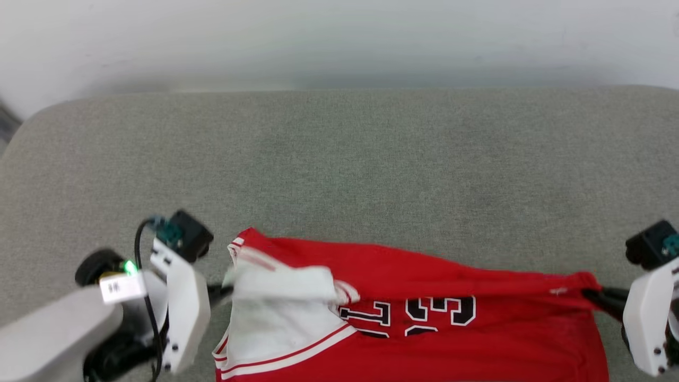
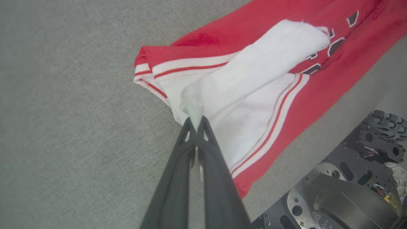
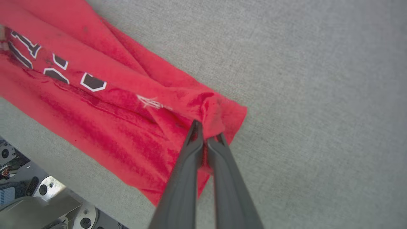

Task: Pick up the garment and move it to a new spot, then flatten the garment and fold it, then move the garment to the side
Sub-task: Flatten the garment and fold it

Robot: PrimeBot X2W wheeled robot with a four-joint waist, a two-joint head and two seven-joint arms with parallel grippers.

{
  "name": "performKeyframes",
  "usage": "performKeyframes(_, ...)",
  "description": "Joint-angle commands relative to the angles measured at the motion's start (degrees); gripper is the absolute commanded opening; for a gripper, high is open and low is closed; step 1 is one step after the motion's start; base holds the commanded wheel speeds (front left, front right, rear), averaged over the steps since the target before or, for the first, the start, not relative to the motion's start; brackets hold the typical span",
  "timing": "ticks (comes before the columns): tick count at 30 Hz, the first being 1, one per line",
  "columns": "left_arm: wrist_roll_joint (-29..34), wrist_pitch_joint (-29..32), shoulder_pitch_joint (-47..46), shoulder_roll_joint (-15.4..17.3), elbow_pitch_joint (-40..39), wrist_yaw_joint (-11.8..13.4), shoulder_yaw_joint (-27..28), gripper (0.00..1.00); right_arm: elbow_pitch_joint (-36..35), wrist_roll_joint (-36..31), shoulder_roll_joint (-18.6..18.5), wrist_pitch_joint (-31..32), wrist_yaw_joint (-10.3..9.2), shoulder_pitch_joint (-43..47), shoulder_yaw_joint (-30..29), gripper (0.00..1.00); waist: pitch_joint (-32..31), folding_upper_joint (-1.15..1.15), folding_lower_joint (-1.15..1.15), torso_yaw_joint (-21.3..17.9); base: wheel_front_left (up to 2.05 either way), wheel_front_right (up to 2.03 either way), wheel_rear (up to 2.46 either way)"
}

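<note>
- Left gripper (image 2: 196, 124) fingers, pressed together, pinch the white sleeve (image 2: 254, 60) of the red "33" jersey (image 1: 424, 345).
- Right gripper (image 3: 207, 136) fingers pinch its red corner.
- Jersey lies on grey cushion (image 1: 339, 159); pull evenly, low, to flatten.

The garment (image 1: 424, 276) is a red jersey T-shirt with a white short sleeve (image 1: 276, 313), red-and-white striped trim and black, white-outlined numerals (image 1: 440, 312). It lies stretched sideways across the near part of the grey-green upholstered surface (image 1: 339, 159). Its far edge is pulled into a taut, creased ridge. The white sleeve sits at the robot's left end, folded over the front and covering part of the lettering. The left gripper (image 2: 197, 122) pinches the sleeve fabric. The right gripper (image 3: 206, 135) pinches the bunched red corner at the opposite end.
</note>
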Motion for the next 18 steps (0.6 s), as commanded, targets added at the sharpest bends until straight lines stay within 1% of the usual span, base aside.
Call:
performKeyframes(1,-0.51,-0.72,2.04,0.56,-0.67,0.66,-0.46,0.00,-0.26,-0.09,0.31,-0.58,-0.03,2.05,-0.53,0.00,-0.52,0.00,0.01,-0.01,0.00,0.00,0.00)
performKeyframes(4,-1.52,-2.20,6.18,1.15,-1.70,1.84,-1.25,0.00,-0.29,-0.25,1.03,-1.31,-0.03,5.90,-1.80,0.00,-0.61,0.00,0.01,0.06,0.00,0.00,0.00)
performKeyframes(6,-1.81,-2.99,8.45,0.92,-1.55,2.45,-1.78,0.00,0.25,-0.38,1.64,-1.36,-0.03,7.89,-2.40,0.00,-0.20,0.00,0.01,0.01,0.00,0.00,0.00)
performKeyframes(8,-1.87,-3.61,10.14,-0.04,-0.69,2.76,-2.16,0.00,1.15,-0.78,2.66,-1.64,-0.03,8.94,-2.84,0.00,0.32,0.00,0.01,-0.08,0.00,0.00,0.00)
performKeyframes(14,-2.48,-4.73,12.88,-3.13,3.89,2.06,-2.67,0.00,5.05,-1.91,5.86,-1.79,-0.02,10.11,-2.20,0.00,1.30,0.00,0.01,-0.24,0.00,0.00,0.00)
performKeyframes(15,-2.49,-5.07,13.04,-3.40,4.41,2.17,-2.62,0.22,5.29,-1.82,6.30,-2.05,-0.03,10.04,-2.25,0.22,1.27,0.00,0.01,-0.26,0.00,0.00,0.00)
performKeyframes(16,-2.34,-5.96,13.08,-3.52,4.65,2.33,-2.25,1.00,5.17,-1.73,6.46,-2.43,-0.03,9.87,-2.38,1.00,1.17,0.00,0.01,-0.30,0.00,0.00,0.00)
performKeyframes(18,-2.12,-7.73,13.26,-3.26,4.66,2.92,-1.55,1.00,4.34,-1.94,6.18,-3.16,-0.02,9.47,-2.75,1.00,0.67,0.00,0.01,-0.49,0.00,0.00,0.00)
